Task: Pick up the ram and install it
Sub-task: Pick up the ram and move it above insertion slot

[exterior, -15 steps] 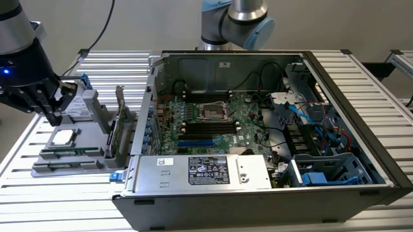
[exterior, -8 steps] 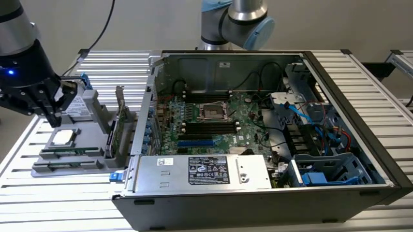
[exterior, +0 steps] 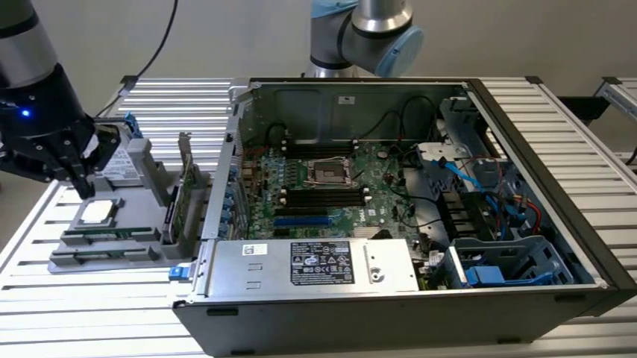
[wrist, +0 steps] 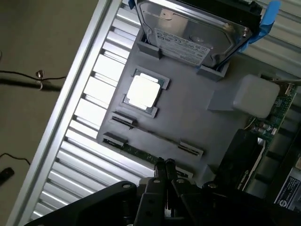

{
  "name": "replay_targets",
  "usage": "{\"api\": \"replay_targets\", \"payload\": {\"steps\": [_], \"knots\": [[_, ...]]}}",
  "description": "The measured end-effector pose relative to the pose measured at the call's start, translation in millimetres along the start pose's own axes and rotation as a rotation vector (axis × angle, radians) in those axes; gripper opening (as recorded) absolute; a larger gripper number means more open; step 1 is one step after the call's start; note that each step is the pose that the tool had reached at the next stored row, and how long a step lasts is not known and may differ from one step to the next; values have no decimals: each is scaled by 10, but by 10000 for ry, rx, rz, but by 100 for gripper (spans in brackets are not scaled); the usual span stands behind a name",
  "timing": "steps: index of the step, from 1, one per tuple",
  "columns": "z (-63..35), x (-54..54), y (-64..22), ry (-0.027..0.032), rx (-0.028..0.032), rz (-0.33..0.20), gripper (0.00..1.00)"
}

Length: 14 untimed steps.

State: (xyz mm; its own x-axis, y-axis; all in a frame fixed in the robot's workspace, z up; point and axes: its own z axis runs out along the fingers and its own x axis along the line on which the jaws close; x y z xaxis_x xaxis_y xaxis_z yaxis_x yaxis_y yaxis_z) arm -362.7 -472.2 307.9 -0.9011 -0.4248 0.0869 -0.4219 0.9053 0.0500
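**Shut gripper poised over the parts holder**

At the exterior view's left, one arm (exterior: 30, 82) reaches steeply down, its wrist nearly upright over a grey holder (exterior: 139, 224). The one gripper (exterior: 80, 192) points down, its two fingertips (wrist: 165, 165) pressed together with nothing between them. It hangs above the holder and touches nothing.

The holder carries one square silver processor (exterior: 97, 212), one hard drive (exterior: 121, 160) standing at the back, and two rams (wrist: 136, 151), thin green sticks on edge in neighbouring slots. In the wrist view the fingertips sit directly over the stick farthest from the hard drive. One expansion card (exterior: 177, 205) stands upright at the holder's right edge.

Further right lies one open computer case (exterior: 398, 306), with one motherboard (exterior: 339, 179) and one power supply (exterior: 309, 261).
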Motion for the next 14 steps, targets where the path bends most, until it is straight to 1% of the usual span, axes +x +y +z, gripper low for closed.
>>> {"api": "replay_targets", "payload": {"steps": [14], "knots": [[64,-5,-3,88,145,-2547,10]]}}
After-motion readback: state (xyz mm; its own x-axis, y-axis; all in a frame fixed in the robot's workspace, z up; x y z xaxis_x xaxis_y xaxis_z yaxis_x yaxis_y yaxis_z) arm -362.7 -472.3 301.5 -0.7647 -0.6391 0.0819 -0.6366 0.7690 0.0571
